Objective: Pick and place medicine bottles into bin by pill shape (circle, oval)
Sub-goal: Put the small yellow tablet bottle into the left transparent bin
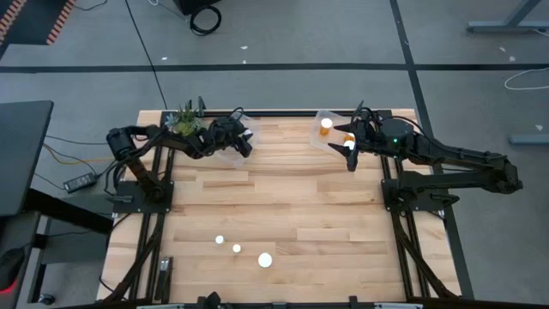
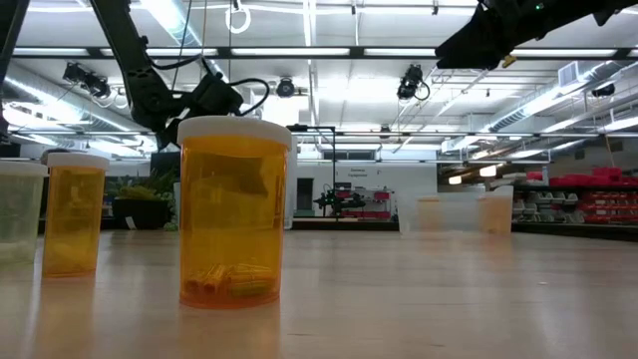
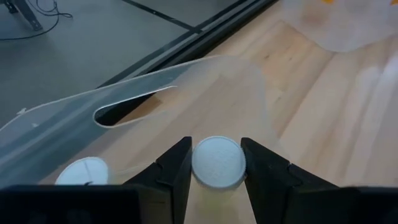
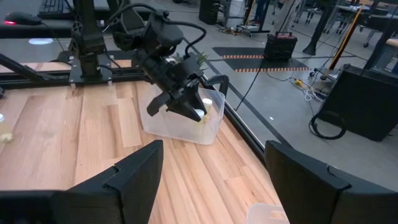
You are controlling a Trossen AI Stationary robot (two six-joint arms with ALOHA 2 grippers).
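My left gripper (image 1: 243, 142) is at the table's far left, over a clear bin (image 1: 216, 156). It is shut on a white-capped medicine bottle (image 3: 217, 162), which also shows in the right wrist view (image 4: 202, 107). A second white cap (image 3: 84, 172) lies in that bin. My right gripper (image 1: 351, 157) is open and empty beside the far right clear bin (image 1: 319, 118), which holds two amber bottles (image 1: 326, 125). Three bottles (image 1: 237, 248) stand on their bases near the table's near edge, close up in the low view (image 2: 234, 214). My left gripper pinches the bottle's white cap (image 3: 198, 163) between its two fingers, one on each side. The fingers slant down from the table's left. The bottle is within the bin's opening, cap up. Its body is hidden under the cap, and I cannot tell whether it touches the bin's floor.
A green potted plant (image 1: 184, 118) stands at the far left corner, next to the left bin. The table's wooden middle (image 1: 283, 202) lies between the two bins and the three standing bottles. The bin's clear wall has a handle slot (image 3: 134, 106).
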